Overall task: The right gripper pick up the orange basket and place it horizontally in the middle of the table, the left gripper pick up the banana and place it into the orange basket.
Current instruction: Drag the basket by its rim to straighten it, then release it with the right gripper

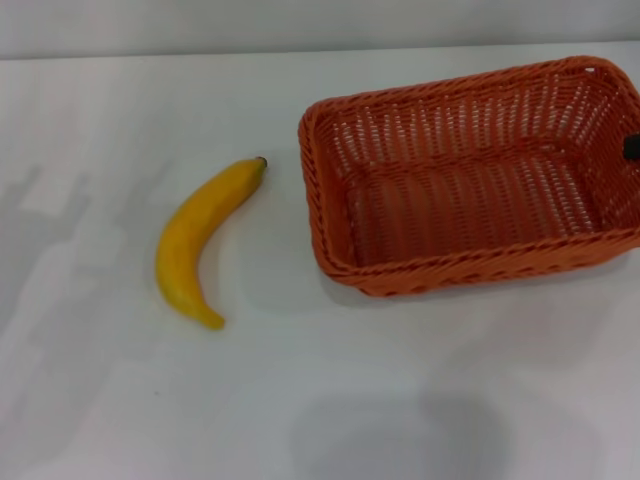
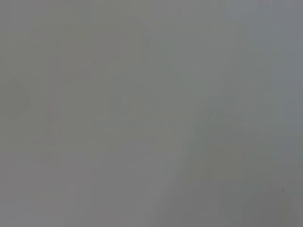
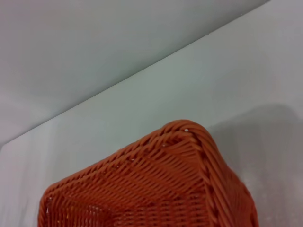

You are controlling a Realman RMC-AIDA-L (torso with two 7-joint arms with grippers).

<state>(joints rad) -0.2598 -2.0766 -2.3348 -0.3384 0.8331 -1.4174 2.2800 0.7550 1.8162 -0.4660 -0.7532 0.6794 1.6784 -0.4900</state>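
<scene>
Now, left to right across the head view:
Left pincer: outside every view; its wrist camera shows only blank grey; it is open, well above the surface, pointing roughly level.
Banana (image 1: 193,243): lies flat on the surface (image 1: 330,400), left of centre, dark stem tip pointing toward the basket, clear of it.
Basket (image 1: 470,260): sits upright on the surface at the right, long side roughly across the view, slightly skewed, empty inside.
Right pincer (image 1: 632,147): only a small dark sliver shows at the basket's right rim, at the frame edge; spread or pressed together cannot be told. Its wrist camera looks over a basket corner (image 3: 189,137) from close by.
</scene>
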